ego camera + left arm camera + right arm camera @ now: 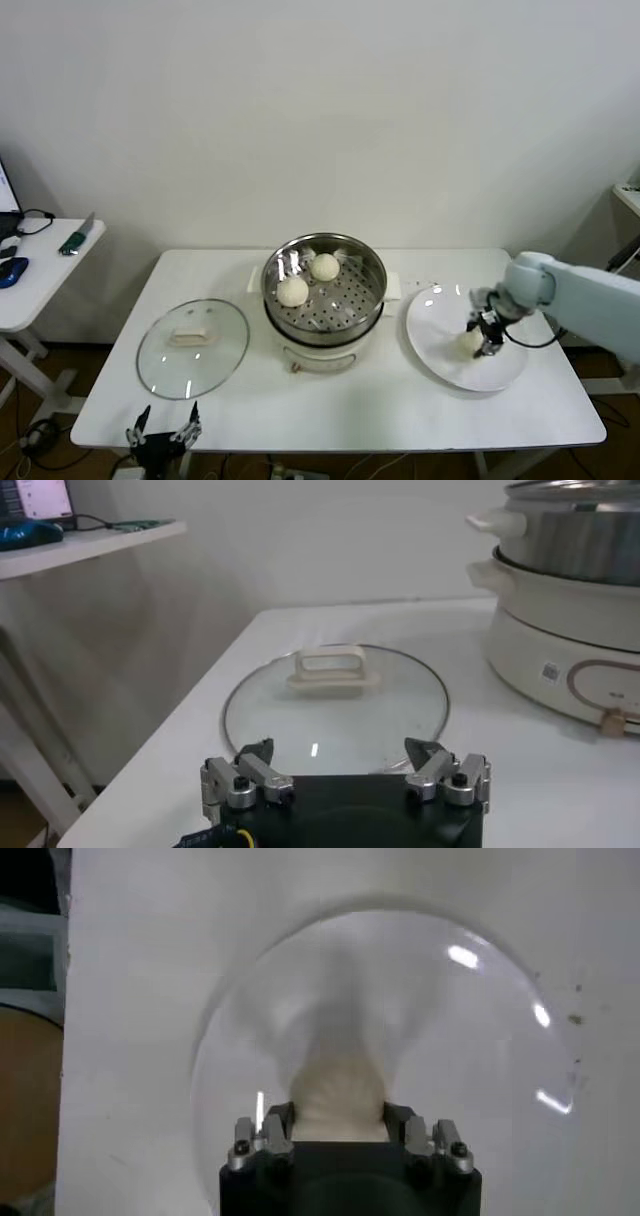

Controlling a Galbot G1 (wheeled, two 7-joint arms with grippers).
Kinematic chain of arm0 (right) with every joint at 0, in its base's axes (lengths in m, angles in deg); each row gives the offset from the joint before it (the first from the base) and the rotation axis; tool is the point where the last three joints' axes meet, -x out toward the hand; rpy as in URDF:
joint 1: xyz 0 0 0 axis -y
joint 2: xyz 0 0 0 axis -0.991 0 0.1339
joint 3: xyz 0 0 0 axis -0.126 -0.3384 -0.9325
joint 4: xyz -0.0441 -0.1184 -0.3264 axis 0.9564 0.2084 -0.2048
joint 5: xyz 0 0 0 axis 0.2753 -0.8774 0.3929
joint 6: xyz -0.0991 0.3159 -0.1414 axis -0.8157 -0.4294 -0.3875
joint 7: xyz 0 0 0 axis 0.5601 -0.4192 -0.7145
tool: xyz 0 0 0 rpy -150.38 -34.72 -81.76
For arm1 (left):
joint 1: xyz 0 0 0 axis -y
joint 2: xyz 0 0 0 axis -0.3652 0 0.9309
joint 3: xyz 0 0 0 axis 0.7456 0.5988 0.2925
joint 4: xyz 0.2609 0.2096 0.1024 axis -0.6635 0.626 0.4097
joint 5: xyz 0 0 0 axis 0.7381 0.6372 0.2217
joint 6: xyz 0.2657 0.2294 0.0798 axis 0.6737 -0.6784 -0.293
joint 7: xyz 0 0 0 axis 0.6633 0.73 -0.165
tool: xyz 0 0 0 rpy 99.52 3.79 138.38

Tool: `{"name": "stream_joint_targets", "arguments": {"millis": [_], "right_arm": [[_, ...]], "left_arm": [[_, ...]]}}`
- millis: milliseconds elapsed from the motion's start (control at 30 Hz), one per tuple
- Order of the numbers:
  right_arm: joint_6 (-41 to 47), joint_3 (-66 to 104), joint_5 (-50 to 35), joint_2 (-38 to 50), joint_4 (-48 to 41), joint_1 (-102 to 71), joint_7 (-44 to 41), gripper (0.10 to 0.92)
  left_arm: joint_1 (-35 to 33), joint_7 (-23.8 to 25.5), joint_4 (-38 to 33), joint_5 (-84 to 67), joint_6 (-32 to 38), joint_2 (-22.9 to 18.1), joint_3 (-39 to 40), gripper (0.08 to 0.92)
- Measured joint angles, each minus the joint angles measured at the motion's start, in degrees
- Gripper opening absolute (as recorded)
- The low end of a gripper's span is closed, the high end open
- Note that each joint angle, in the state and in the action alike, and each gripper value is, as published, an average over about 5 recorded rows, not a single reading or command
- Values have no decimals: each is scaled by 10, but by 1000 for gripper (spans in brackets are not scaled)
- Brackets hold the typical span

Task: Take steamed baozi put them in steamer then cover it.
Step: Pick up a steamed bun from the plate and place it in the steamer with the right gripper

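While your right gripper pinches a baozi on the plate beneath it | two buns already sit in the steamer | this one is left to carry over, then the cover lying just ahead of your wide-open left gripper.

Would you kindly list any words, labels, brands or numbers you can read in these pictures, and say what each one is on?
No text can be read in any view.
Small grey mark on the white pot base under the steamer: too small to read.
Laptop screen on the side table: content blurred, unreadable.
Cover, plate, baozi: no markings.
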Motion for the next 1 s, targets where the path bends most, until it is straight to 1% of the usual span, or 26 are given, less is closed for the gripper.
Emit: {"name": "stream_joint_targets", "arguments": {"millis": [267,500,733,1000], "right_arm": [[-108,-61,-23,-60,29,171,-23,611],[-188,-69,-27,-135,84,271,-24,611],[-246,-76,-3,-211,128,290,-13,611],[-282,-95,51,-283,126,253,3,611]], "left_arm": [[3,0,2,3,-1,0,-1,823],[2,0,0,4,-1,-1,-1,823],[-2,0,-3,5,-1,-2,-2,823],[-7,-2,-6,5,1,-2,-3,823]]}}
